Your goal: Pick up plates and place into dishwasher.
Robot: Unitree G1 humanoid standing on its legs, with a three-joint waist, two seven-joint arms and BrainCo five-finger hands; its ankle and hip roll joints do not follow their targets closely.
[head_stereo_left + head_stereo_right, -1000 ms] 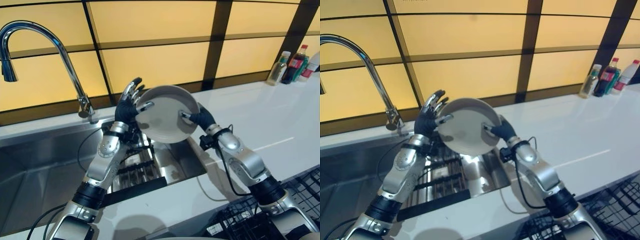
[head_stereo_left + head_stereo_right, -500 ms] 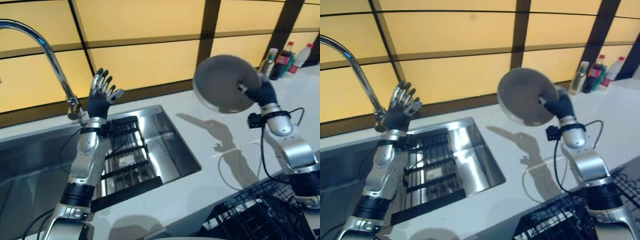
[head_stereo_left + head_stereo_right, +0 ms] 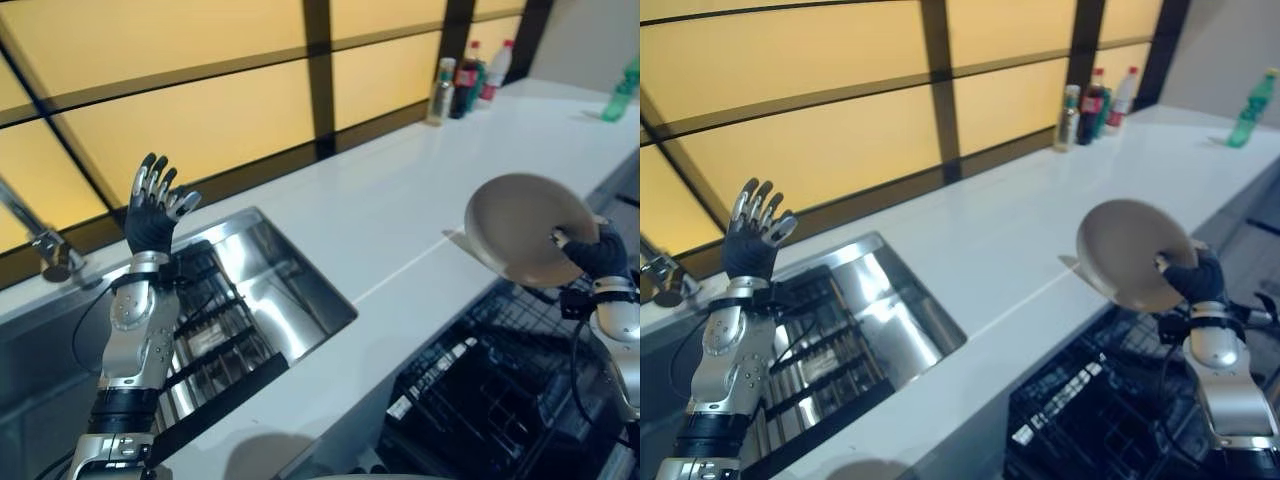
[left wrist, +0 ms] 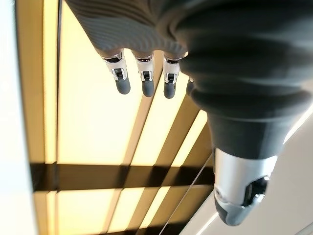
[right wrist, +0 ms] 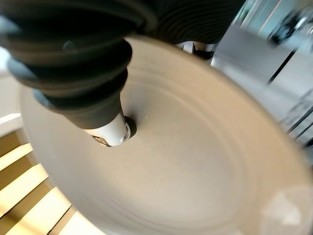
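Observation:
A round beige plate is held tilted in the air by my right hand, shut on its rim with the thumb pressed on its face. It hangs over the counter's front edge, above the black wire dishwasher rack. My left hand is raised open above the sink, fingers spread and straight, holding nothing.
A white counter runs to the right of the steel sink. A black slatted rack lies in the sink. The tap's base stands at far left. Several bottles stand at the back; a green bottle is far right.
The camera has swung right. My right hand has carried the plate from over the counter down to above the dishwasher rack. The left hand stays raised and open over the sink.

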